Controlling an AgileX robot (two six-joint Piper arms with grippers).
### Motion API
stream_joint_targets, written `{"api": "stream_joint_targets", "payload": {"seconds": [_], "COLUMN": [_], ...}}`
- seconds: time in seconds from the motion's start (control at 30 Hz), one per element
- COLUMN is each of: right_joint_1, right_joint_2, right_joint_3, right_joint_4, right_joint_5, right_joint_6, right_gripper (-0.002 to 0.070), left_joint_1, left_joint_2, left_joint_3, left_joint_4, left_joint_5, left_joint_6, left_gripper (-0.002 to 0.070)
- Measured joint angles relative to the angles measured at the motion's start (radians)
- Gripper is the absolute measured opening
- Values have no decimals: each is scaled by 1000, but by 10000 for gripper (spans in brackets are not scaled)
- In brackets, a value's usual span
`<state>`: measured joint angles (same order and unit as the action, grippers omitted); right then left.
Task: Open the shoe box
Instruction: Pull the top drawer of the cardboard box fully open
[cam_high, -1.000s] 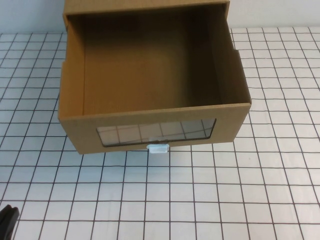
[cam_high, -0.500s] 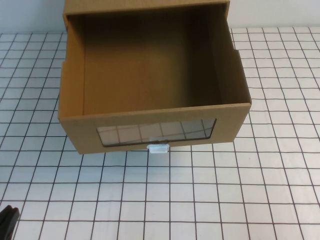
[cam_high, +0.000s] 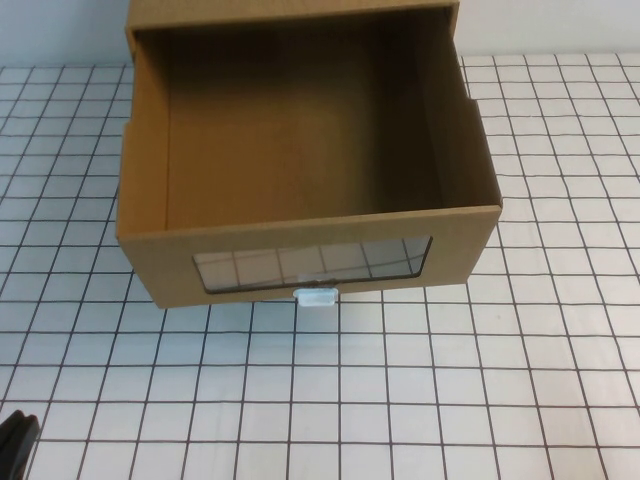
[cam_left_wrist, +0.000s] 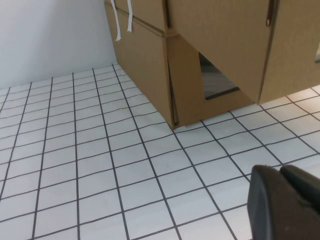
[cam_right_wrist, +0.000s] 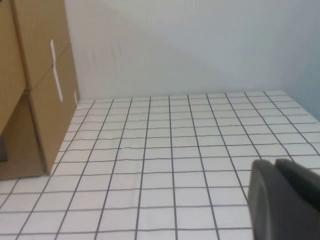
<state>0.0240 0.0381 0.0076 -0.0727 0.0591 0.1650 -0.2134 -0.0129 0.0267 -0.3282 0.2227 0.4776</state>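
The brown cardboard shoe box (cam_high: 300, 150) stands in the middle of the table with its drawer pulled out toward me, its inside empty. The drawer front has a clear window (cam_high: 312, 263) and a small white pull tab (cam_high: 317, 296). My left gripper (cam_left_wrist: 280, 172) is shut and holds nothing; it sits low at the near left corner (cam_high: 12, 440), well away from the box (cam_left_wrist: 200, 50). My right gripper (cam_right_wrist: 275, 167) is shut and empty, off to the right of the box (cam_right_wrist: 35, 90), and does not show in the high view.
The table is a white surface with a black grid (cam_high: 450, 380). A pale wall (cam_right_wrist: 190, 45) rises behind it. White tape strips (cam_left_wrist: 122, 17) hang on the box's side.
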Motion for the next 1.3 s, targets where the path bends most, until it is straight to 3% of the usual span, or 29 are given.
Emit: {"api": "stream_joint_targets", "payload": {"seconds": [0.53,0.8,1.3], "right_joint_1": [-3,-3,-3], "right_joint_2": [-46,-46,-46], "right_joint_3": [16,16,16], "right_joint_4": [57,246,263], "right_joint_5": [0,229,299], "right_joint_6": [0,-226,-258], "right_gripper": [-13,-13,-13], "left_joint_1": [0,0,0], "left_joint_2": [0,0,0], "left_joint_3": [0,0,0], "left_joint_4": [0,0,0], "left_joint_5": [1,1,7], "left_joint_6": [0,0,0], "left_gripper": [-2,-2,-2]}}
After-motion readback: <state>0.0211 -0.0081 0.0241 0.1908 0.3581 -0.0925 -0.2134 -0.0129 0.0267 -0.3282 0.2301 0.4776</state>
